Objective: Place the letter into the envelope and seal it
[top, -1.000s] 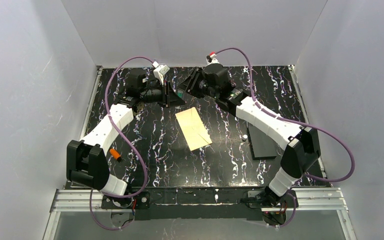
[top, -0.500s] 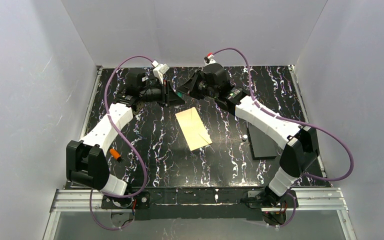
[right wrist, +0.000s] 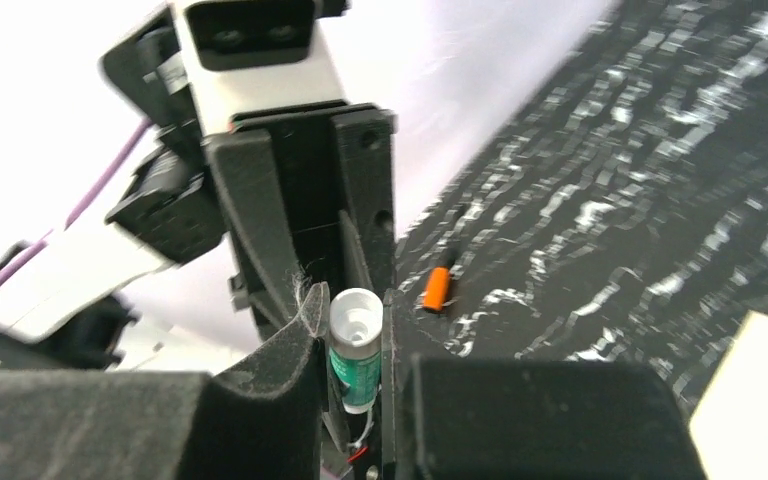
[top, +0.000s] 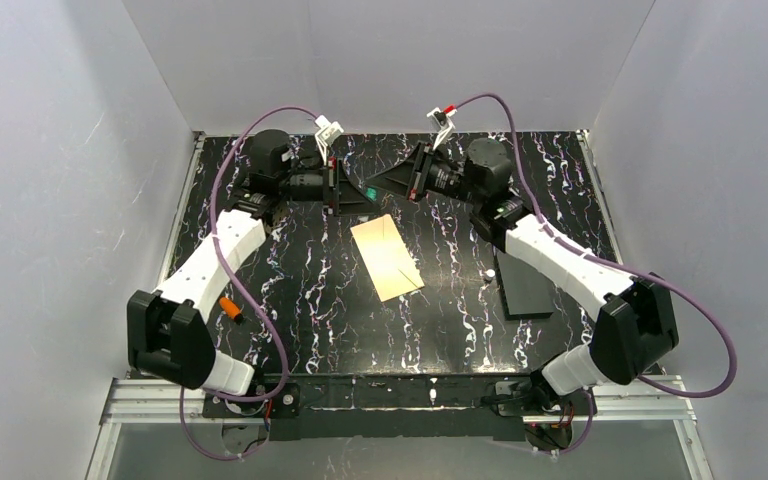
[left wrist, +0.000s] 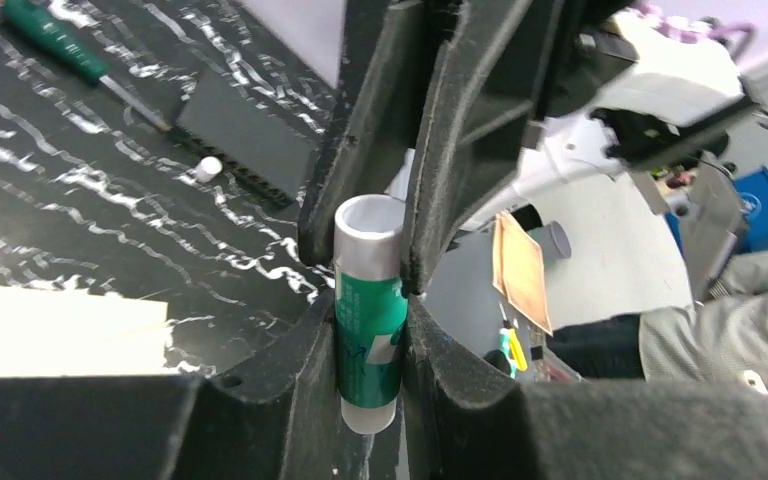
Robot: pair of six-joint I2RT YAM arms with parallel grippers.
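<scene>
In the upper middle of the top view, both grippers meet on one glue stick point(left wrist: 369, 340). The left gripper point(left wrist: 368, 312) stands narrow, clamping the stick's green-labelled body. The right gripper point(left wrist: 367, 262) pinches its white end from the opposite side. The label's print is too blurred to read.

The envelope point(top: 387, 257) lies flat at the centre of the black marbled table point(top: 300, 300), V-line showing, below both grippers and apart from them. The letter cannot be told apart from it.

A black pad point(top: 523, 283) lies to the right and an orange-tipped item point(top: 228, 307) to the left.
</scene>
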